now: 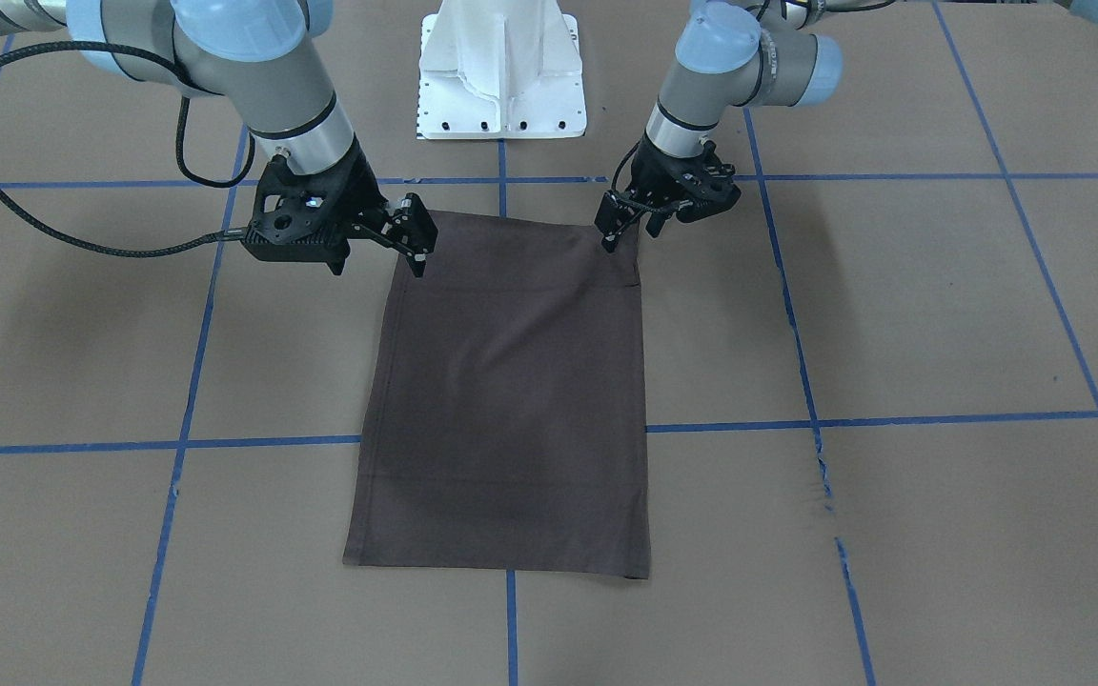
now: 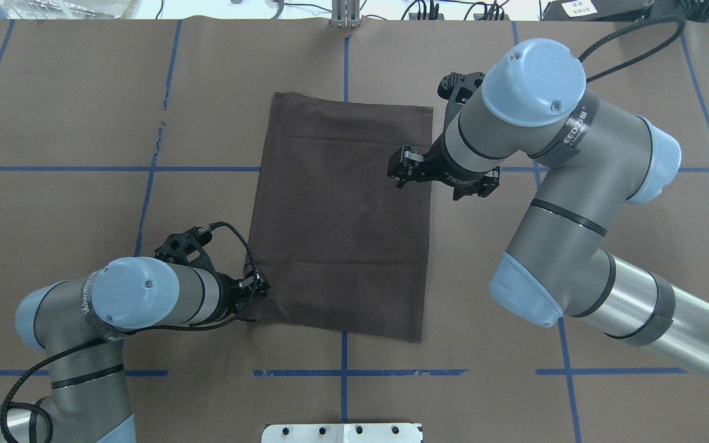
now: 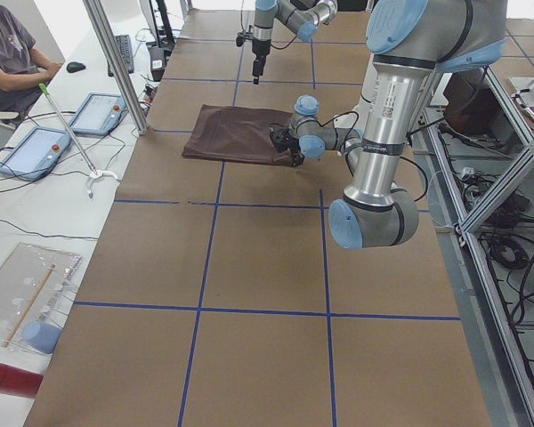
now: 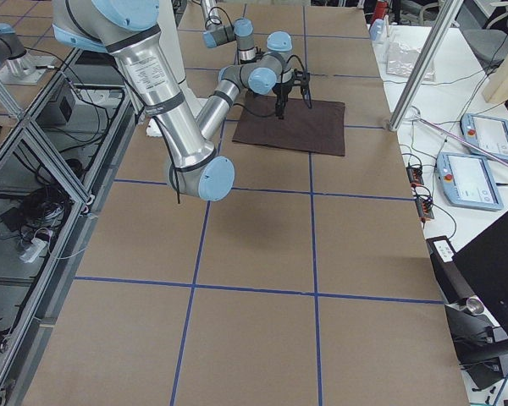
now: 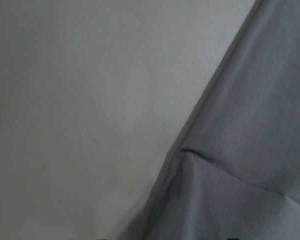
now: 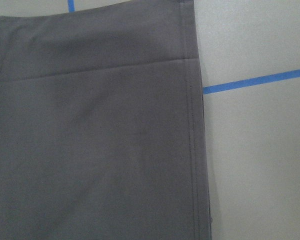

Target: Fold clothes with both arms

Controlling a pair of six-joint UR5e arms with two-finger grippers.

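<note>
Brown-grey cloth, the shirt (image 1: 511,400), lies folded into a long flat rectangle on the paper-covered surface (image 1: 940,314). It sits in the middle, just in front of the white pedestal (image 1: 501,76), with one short edge toward the robot. A blue tape line (image 1: 263,442) runs under it crosswise.

The left gripper (image 1: 618,232) is low at the shirt's near corner on the robot's left. In the left wrist view the cloth edge shows a small raised pucker (image 5: 187,152) close under the camera. These jaws are not clenched on the corner; they are still open, though whether they are closing I cannot tell.

The right gripper (image 1: 418,250) points down over the shirt's long edge on the robot's right, farther from the robot than the left one. In the exterior left view it hangs clear above the cloth. Its jaws stand wide open. The right wrist view looks down on a stitched hem (image 6: 192,150) along that edge and a straight fold line (image 6: 90,72) across the cloth.

A seated person (image 3: 9,53) is at a side table with two tablets (image 3: 98,114).
</note>
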